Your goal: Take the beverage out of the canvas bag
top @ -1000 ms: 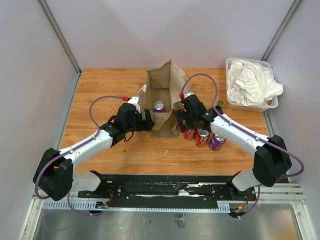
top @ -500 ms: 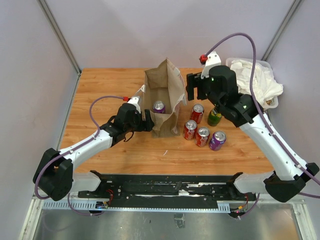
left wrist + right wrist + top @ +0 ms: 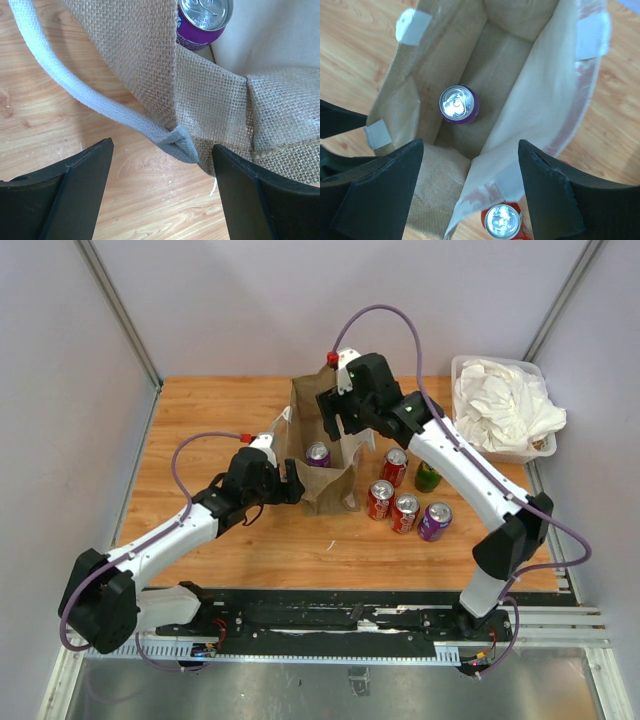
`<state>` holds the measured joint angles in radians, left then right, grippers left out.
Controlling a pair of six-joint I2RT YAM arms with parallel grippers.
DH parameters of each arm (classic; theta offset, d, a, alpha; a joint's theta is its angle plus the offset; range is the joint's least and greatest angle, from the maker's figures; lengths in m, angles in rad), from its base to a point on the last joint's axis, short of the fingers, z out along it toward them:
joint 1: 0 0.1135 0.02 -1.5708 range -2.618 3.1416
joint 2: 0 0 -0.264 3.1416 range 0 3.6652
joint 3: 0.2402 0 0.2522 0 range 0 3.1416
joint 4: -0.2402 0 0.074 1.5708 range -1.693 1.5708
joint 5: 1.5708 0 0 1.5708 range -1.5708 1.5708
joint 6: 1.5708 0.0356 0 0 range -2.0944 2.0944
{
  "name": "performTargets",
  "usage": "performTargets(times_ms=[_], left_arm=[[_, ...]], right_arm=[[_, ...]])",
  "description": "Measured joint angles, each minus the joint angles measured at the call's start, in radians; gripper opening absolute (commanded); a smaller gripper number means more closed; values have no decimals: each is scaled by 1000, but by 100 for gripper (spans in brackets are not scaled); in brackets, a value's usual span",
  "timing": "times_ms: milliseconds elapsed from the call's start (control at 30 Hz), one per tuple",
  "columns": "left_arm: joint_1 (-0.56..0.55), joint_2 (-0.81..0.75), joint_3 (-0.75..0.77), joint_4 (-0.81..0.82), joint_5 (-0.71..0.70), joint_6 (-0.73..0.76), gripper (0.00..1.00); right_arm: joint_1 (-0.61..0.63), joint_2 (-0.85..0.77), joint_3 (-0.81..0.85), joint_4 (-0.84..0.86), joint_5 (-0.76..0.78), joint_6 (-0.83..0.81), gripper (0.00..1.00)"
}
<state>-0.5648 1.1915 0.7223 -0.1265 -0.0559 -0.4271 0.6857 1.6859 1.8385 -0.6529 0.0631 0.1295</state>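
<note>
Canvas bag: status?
Left gripper open, straddling canvas bag corner. Right gripper open above bag mouth. Purple can upright inside, nothing over it.

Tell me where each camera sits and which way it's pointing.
Top external: above, behind the bases, looking down on the table; both arms show.
Left wrist: low beside the canvas bag, facing its wall; left claw open below.
Right wrist: above the bag, looking straight down inside; right claw open at both sides.
Shared: all three show the purple can.
</note>
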Motion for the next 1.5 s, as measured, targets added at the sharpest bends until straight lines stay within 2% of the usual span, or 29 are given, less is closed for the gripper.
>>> performTargets(times_ms=[67,167,300,767,933,1233,1367,1500], left_arm=[[0,-6,0,-6,0,0,85],[0,-8,0,-13,1,0,85],[0,-16,0,-22,1,0,86],[0,-37,34,-22,0,-23,90],[0,-45,51,-1,-29,-47,99],[0,-89,51,51,-109,-100,100],[0,-51,48,60,-99,-105,95],[0,-21,22,64,-72,-109,83]], right_arm=[[0,40,0,-8,-19,3,89],[0,69,-18,-5,-37,7,96],[0,78,-66,-1,-47,13,100],[11,160,-183,60,-55,11,99],[43,175,-188,76,-55,4,99],[65,196,-188,80,-53,-3,99],[65,227,-178,82,-44,-7,99],[63,270,-147,87,-35,-14,99]])
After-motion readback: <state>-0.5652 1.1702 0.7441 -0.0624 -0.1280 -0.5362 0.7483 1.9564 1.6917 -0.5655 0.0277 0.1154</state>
